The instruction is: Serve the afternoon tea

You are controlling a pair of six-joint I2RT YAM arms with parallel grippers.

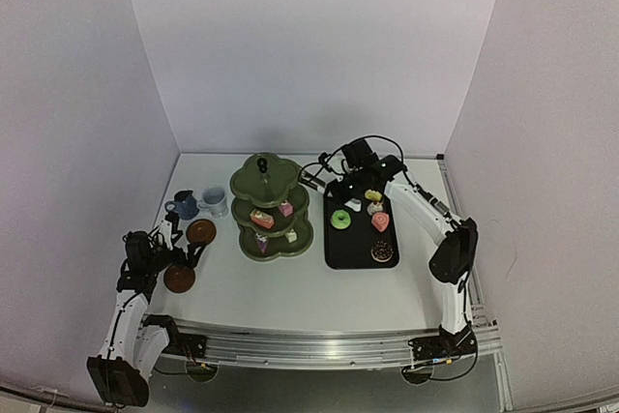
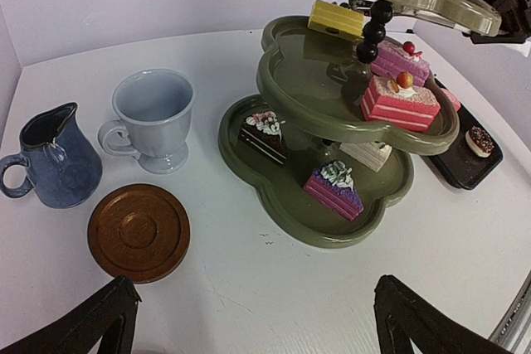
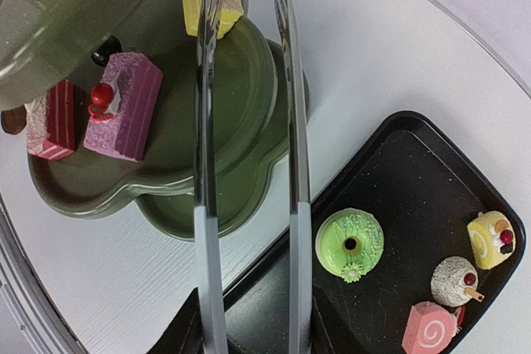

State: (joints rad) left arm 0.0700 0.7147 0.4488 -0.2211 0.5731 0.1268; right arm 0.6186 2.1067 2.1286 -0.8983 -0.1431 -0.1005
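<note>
Right claw [image 3: 251,336] grips metal tongs [image 3: 202,163], tips at yellow cake [image 3: 226,2] on middle tier of olive-green stand [image 3: 241,97]; left claw [image 2: 257,329] open, empty. Advise gentle release, level withdrawal under top tier.

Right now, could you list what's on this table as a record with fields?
Stand: olive-green three-tier stand, cakes on the middle and bottom tiers
Tray: black tray with green doughnut and small cakes
Cups: dark-blue jug, light-blue cup, brown saucer beside them
Left gripper: open, empty
Right gripper: holding metal tongs, tips by the yellow cake
</note>
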